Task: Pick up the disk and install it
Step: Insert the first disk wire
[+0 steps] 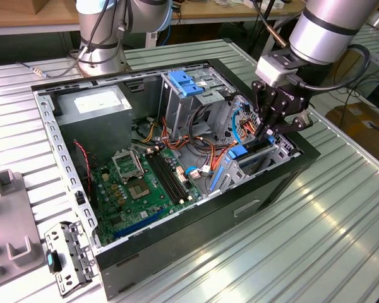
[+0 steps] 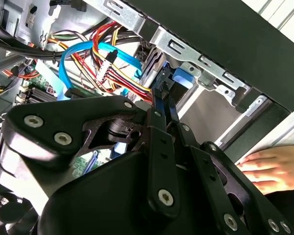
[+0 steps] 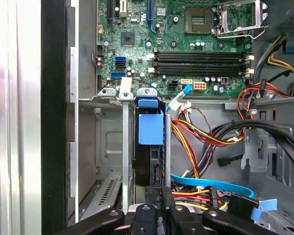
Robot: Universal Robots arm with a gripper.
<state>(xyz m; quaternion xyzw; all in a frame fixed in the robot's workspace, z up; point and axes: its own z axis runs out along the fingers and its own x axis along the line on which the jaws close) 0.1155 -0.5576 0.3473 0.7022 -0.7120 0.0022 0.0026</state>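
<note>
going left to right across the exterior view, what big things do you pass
grey plastic fixture → loose metal bracket → motherboard → blue drive carrier → gripper → cardboard box

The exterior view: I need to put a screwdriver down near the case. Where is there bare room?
The ribbed table is bare on the exterior view's right, beyond the computer case. Inside is crowded: motherboard, cable bundle, and the gripper at the drive bay over the disk. The near-left table corner holds a metal bracket.
</note>
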